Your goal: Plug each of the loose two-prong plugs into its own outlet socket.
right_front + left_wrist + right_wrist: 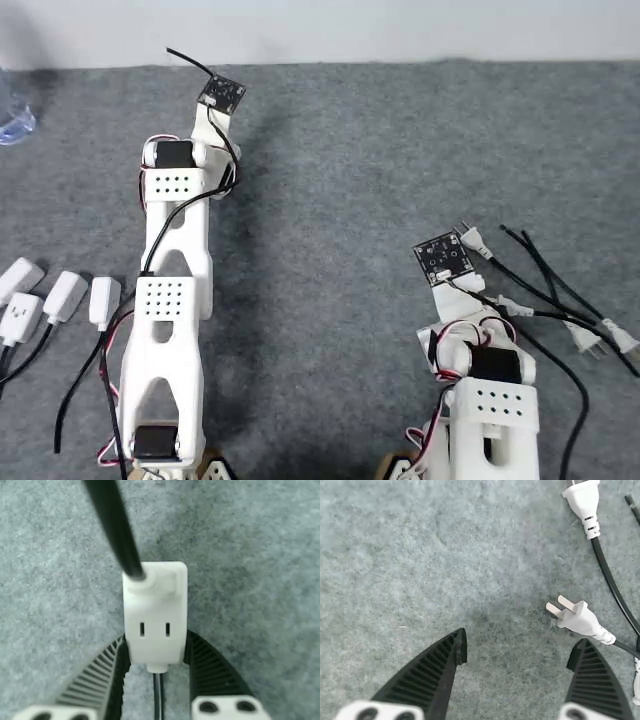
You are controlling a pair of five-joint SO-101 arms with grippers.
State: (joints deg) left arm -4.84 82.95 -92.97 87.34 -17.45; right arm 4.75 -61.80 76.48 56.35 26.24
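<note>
My left gripper (155, 641) is shut on a white outlet socket (155, 625), one ribbed finger (107, 675) on each side, with two slots facing the camera. A thick black cord (112, 525) meets a white collar on the socket's far end. In the high view the left arm (175, 230) is stretched to the far side of the carpet. My right gripper (520, 647) stands open just over the bare carpet. A white two-prong plug (577, 617) lies close by one finger, and a second plug (584, 500) lies farther off. The right arm (490, 390) sits at the near right.
Several white sockets (65, 295) with black cords lie at the left edge of the grey carpet. Loose plugs (472, 238) and their black cords (560, 290) spread to the right of the right arm. Something clear (15, 120) sits at the far left.
</note>
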